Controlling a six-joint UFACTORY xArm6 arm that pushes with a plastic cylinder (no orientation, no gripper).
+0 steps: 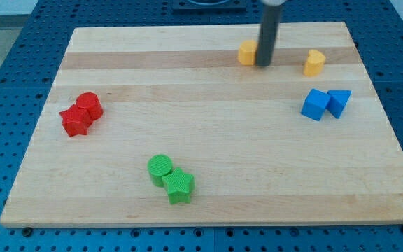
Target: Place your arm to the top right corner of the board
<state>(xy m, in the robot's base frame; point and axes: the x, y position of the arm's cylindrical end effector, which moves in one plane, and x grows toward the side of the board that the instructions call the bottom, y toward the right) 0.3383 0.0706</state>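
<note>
Tip [264, 64], a bare rod w/ no hand to spread or pinch, touches yellow block [248, 52] upper-centre; target corner of counter [344, 26] lies up-right, past second yellow block [314, 63].

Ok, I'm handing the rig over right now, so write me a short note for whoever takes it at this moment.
My tip rests on the board near the view's top, just right of one yellow block, seemingly touching it. A second yellow block lies further right.
Blue cube and blue wedge-like block sit below that.
Done: the tip is at the upper part.
Left: move right, past the second yellow block, to the top right corner.
</note>
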